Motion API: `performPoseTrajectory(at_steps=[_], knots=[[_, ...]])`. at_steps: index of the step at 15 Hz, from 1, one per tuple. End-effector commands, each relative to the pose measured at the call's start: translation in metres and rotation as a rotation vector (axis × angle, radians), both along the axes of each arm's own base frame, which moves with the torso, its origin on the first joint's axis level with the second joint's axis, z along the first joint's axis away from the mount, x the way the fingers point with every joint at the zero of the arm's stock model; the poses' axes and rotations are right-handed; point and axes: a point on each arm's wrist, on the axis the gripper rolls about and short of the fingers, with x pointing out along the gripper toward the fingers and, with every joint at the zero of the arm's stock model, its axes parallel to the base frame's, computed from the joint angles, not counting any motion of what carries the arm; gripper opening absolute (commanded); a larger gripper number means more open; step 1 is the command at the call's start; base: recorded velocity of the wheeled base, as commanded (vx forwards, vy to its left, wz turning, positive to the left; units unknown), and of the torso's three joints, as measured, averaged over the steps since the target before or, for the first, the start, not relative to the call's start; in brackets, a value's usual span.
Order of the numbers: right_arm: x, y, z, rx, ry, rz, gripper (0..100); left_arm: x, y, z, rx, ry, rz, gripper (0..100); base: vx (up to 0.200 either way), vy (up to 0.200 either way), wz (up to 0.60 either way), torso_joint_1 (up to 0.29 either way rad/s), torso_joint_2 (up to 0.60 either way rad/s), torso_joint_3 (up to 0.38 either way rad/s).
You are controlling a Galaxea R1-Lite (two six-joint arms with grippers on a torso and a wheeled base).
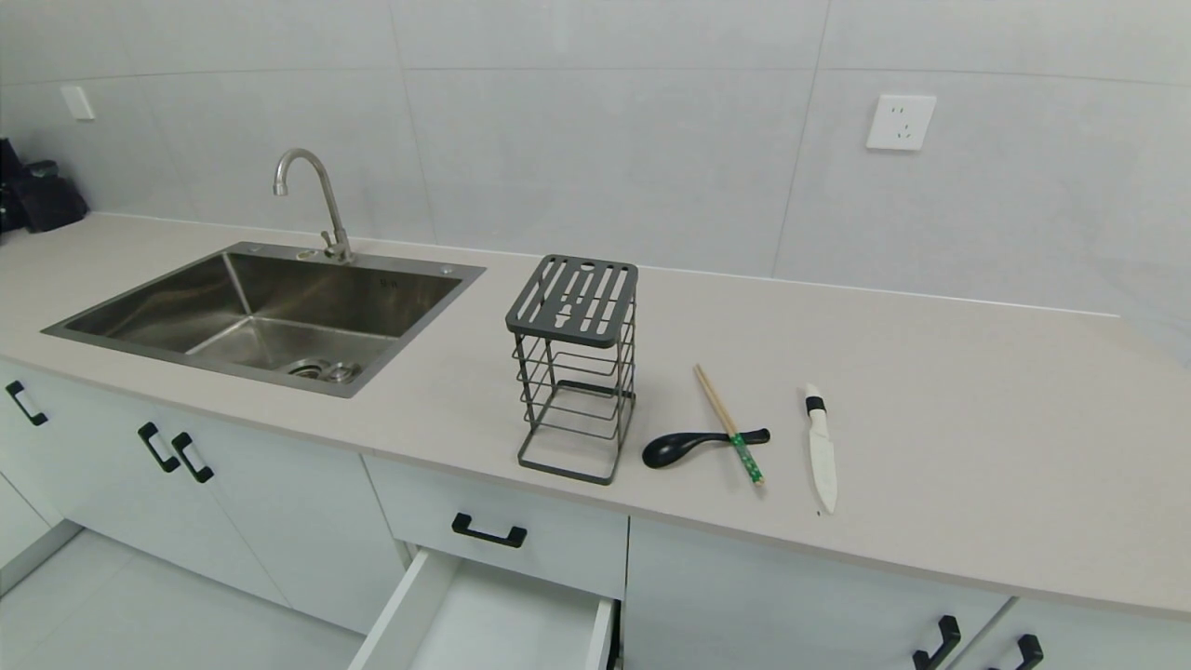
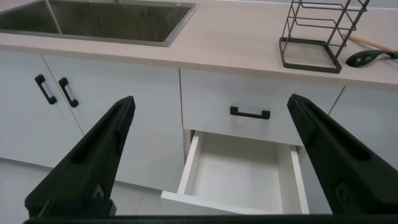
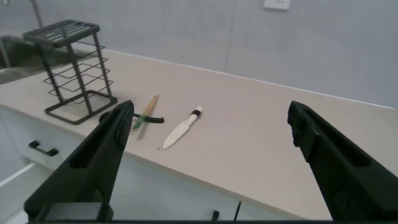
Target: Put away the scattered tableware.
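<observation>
**Tableware scattered, nothing held**

On the counter, right of the wire rack: black spoon, chopsticks crossing its handle, white knife beside them, apart. Empty left gripper is spread wide in front of the open drawer under the rack. Empty right gripper is also wide, off the counter edge facing the knife.

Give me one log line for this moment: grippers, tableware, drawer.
left gripper open, facing open drawer | right gripper open | spoon, chopsticks, knife on counter beside rack | nothing stowed
</observation>
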Motion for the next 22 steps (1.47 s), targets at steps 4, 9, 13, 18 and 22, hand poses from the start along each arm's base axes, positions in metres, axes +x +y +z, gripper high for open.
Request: performPoseTrajectory(at_steps=[4,9,13,18,22], knots=[[0.125,0.021,0.012,-0.059,0.432,0.217,100,0.000,0.000,0.000,0.000,0.001,0.000,100,0.000,0.000,0.00,0.000,0.00,0.000],[0.163,0.046,-0.007,-0.069,0.556,0.294,100,0.000,0.000,0.000,0.000,0.001,0.000,100,0.000,0.000,0.00,0.000,0.00,0.000],[0.186,0.076,0.002,0.117,0.652,0.344,100,0.000,0.000,0.000,0.000,0.001,0.000,100,0.000,0.000,0.00,0.000,0.00,0.000],[0.205,0.118,-0.021,0.140,0.799,0.321,100,0.000,0.000,0.000,0.000,0.001,0.000,100,0.000,0.000,0.00,0.000,0.00,0.000],[0.211,0.124,-0.032,0.092,0.815,0.253,100,0.000,0.000,0.000,0.000,0.001,0.000,100,0.000,0.000,0.00,0.000,0.00,0.000]])
